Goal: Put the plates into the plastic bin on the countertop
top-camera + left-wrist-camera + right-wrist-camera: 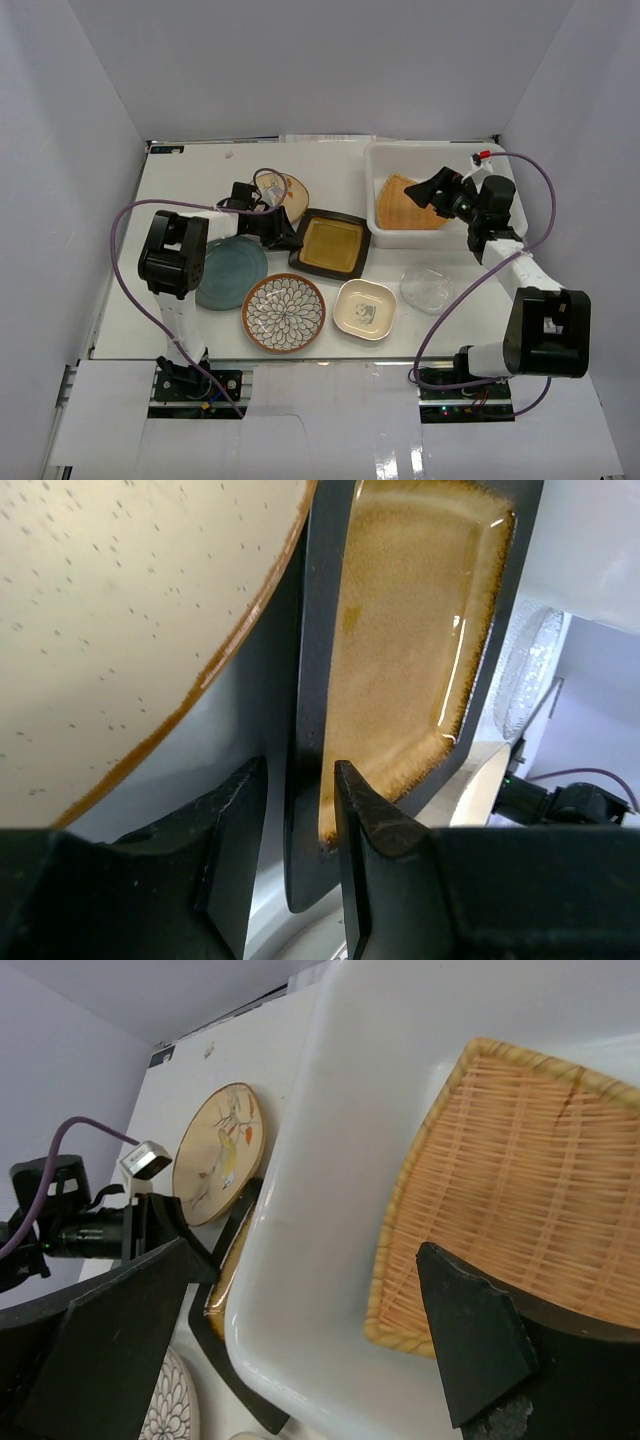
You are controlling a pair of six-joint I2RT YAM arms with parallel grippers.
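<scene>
The white plastic bin [372, 190] stands at the back right of the countertop [190, 175], with the wooden fan-shaped plate [405, 205] lying in it. My right gripper [425, 190] hovers open and empty over the left half of the bin, above the woven plate [530, 1190]. My left gripper [283, 232] is closing, and its fingers straddle the left rim of the black square amber-centred plate [330, 245] [410, 630]. The cream bird plate [290, 188] [120, 610] lies just beside it.
The teal plate [232, 270], the petal-patterned plate [284, 312], the cream rounded-square plate [365, 308] and the clear glass plate [426, 288] lie along the front. White walls enclose the table on three sides.
</scene>
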